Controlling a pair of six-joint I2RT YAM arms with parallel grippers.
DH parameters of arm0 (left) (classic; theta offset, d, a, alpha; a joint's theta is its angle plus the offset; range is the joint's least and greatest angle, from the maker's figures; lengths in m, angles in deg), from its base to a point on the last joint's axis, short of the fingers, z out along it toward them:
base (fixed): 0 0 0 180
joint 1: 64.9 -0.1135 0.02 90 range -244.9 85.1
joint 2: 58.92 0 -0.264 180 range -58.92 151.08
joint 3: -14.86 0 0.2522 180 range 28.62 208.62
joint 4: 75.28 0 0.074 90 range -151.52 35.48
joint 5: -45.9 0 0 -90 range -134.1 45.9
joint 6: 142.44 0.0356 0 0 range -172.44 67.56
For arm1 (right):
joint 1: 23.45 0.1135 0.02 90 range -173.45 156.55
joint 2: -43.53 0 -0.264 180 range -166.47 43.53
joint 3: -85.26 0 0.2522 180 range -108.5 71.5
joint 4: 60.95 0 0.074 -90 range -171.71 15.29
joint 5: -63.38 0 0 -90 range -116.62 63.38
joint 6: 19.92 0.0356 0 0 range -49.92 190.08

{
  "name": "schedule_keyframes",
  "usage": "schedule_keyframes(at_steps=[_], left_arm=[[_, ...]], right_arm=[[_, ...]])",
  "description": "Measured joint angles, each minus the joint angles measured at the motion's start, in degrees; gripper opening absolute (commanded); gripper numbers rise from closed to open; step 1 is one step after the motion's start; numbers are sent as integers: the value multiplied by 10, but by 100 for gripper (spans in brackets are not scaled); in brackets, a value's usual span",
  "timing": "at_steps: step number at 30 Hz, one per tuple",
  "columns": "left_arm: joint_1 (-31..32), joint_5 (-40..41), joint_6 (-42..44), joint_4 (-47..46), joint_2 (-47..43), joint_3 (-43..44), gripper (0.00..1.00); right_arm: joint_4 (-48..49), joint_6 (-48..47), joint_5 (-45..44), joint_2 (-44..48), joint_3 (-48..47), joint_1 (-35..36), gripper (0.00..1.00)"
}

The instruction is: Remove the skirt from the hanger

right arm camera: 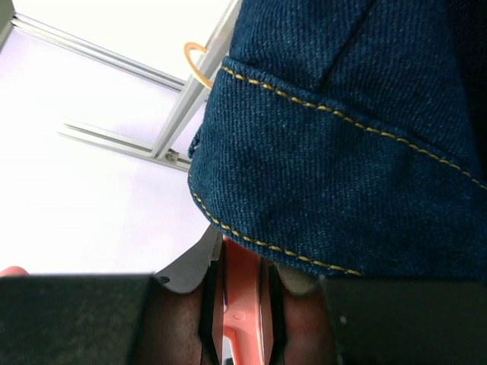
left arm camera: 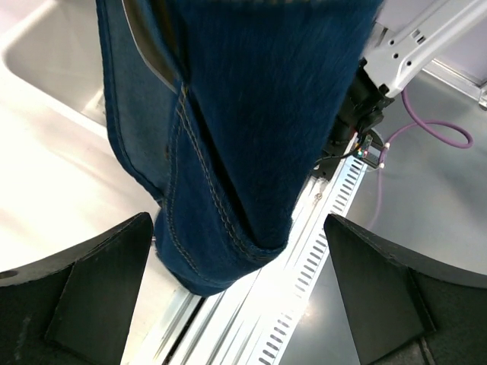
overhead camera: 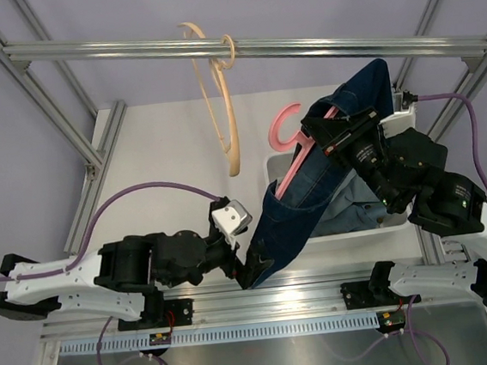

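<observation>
Left pincer (overhead camera: 252, 272): spread wide, holding nothing. In the left wrist view its fingers (left arm camera: 84, 293) sit either side of the skirt's low end, which hangs between them without touching either as far as I can tell.

Skirt (overhead camera: 302, 203): dark denim, still on the pink hanger (overhead camera: 288, 126). It drapes from the hanger toward 7 o'clock in the top view, with its bottom corner just over the near edge of the bench (overhead camera: 162, 147), right at the left pincer. No part of the waist looks slipped off. The hanger bar runs inside the cloth and only the hook and a long middle stretch of bar show at 11 o'clock.

Right pincer (overhead camera: 342, 134): pressed together on the pink hanger. The right wrist view shows the pink bar clamped between its fingers, with a denim hem right above it. The hanger is in the air and not on the rail (overhead camera: 342, 45).

White bin (overhead camera: 352, 231) sits at 5 o'clock from the hanger, with other denim in it.

Status, my read: setup is done, with the hanger held and the free pincer lined up on the hem. The removal itself is not started. What's left is to close the left pincer on the hem, pull toward 7 o'clock while the right holds the hanger, and get the skirt clear.
</observation>
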Motion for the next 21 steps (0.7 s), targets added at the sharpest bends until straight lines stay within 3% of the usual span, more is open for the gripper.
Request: schedule_keyframes(at_steps=[3,6,8,9,10,11,17,21], left_arm=[[0,3,-7,-12,0,-21,92],[1,10,-15,-16,7,-29,68],[1,17,-19,-17,15,-29,48],[1,21,-21,-18,18,-29,32],[1,24,-23,-19,21,-29,5],[1,29,-26,-20,23,-29,0],[4,87,-42,-18,6,-37,0],[7,118,-58,-56,-98,-111,0]], right_arm=[[-1,3,0,2,-5,0,0],[-2,9,1,6,-5,0,0],[-2,11,1,8,-5,-1,0],[-2,12,1,9,-5,-1,0],[-2,13,1,10,-5,-1,0],[-2,14,1,11,-5,-2,0],[-3,23,-10,18,-1,-2,0],[16,70,-40,62,66,5,0]])
